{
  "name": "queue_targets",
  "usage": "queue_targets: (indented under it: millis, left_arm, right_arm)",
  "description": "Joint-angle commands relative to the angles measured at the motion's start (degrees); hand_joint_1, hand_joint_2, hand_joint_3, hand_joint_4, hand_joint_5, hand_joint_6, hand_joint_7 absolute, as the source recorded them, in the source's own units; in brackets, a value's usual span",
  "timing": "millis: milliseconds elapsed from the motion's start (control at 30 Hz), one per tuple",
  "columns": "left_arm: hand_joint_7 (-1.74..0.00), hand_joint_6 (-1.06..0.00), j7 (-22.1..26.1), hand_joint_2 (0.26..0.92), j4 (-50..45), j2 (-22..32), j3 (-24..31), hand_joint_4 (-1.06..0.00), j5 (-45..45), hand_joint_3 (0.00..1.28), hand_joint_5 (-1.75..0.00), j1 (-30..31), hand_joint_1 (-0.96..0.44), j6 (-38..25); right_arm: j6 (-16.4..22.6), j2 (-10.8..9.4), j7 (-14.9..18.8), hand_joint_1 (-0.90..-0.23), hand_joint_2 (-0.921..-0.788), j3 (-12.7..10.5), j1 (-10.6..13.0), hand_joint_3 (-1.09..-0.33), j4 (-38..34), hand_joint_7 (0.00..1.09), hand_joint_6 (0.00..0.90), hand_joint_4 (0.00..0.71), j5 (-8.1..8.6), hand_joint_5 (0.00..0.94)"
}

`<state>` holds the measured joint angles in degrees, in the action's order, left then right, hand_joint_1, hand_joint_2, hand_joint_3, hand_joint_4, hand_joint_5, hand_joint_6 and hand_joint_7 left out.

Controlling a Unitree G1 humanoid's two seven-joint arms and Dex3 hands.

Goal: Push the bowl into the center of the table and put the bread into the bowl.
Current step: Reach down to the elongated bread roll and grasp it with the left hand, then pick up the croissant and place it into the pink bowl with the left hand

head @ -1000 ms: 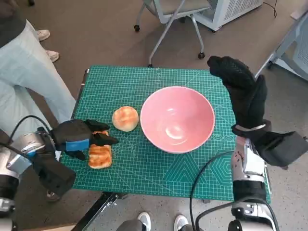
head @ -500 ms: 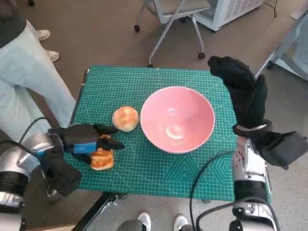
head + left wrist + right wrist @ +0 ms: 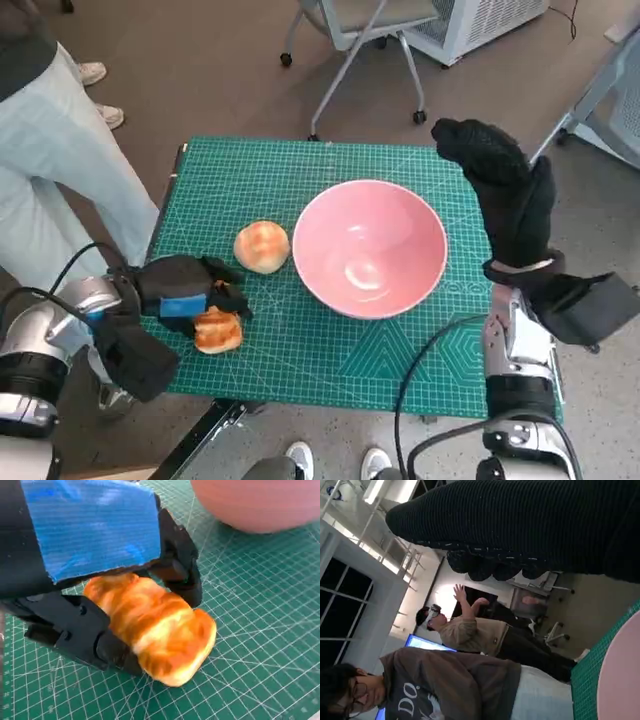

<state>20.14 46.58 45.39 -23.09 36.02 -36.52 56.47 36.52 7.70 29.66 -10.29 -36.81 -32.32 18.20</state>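
Bread [image 3: 155,627], the golden rectangular piece, lies near the desk's front left edge and is held by the left hand [image 3: 185,293], whose black fingers [image 3: 182,570] close on both its sides, probably for lifting it toward the bowl. Just beyond it a round bun [image 3: 261,246] sits close beside the pink bowl [image 3: 369,248], which stands about at the middle of the green desk [image 3: 300,170]. On the far side of the bowl, the right hand [image 3: 500,185] hangs above the desk's right edge holding nothing, fingers loosely extended, perhaps ready to steady the bowl.
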Motion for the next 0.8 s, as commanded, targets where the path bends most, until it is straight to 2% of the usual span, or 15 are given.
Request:
queue_targets:
  millis: [33,200,467,600,800]
  left_arm:
    - [-1.02,-0.71,3.23,0.913,-3.00,1.78,0.38,-0.69,-2.15,0.05,-1.20,1.77,0.00,-1.16]
    - [-1.05,-0.72,6.21,0.912,-7.30,2.79,2.12,-0.68,-7.07,0.05,-1.19,3.33,0.00,-2.02]
    - [-1.12,-0.73,13.06,0.919,-19.37,5.26,7.18,-0.67,-20.40,0.03,-1.12,5.57,0.00,-5.67]
    - [-1.11,-0.74,15.61,0.919,-25.24,5.91,10.67,-0.69,-27.40,0.02,-1.11,5.43,0.00,-8.50]
    - [-1.08,-0.78,16.50,0.898,-30.68,4.22,15.58,-0.77,-35.11,0.01,-0.99,1.96,0.00,-12.19]
  right_arm:
    - [-0.55,0.34,0.74,-0.670,-0.921,-0.37,1.00,-0.738,-0.86,0.57,0.046,0.188,0.73,0.004]
    - [-0.53,0.22,0.84,-0.674,-0.921,-0.50,0.92,-0.736,-1.03,0.57,0.048,0.189,0.76,0.004]
    - [-0.25,0.20,0.94,-0.673,-0.921,-0.76,0.82,-0.736,-1.48,0.57,0.049,0.190,0.59,0.003]
    - [-0.34,0.41,1.27,-0.673,-0.921,-1.04,0.61,-0.736,-1.83,0.57,0.050,0.190,0.92,0.003]
    - [-0.58,0.69,1.69,-0.672,-0.921,-1.37,0.53,-0.735,-1.79,0.57,0.052,0.191,1.47,0.003]
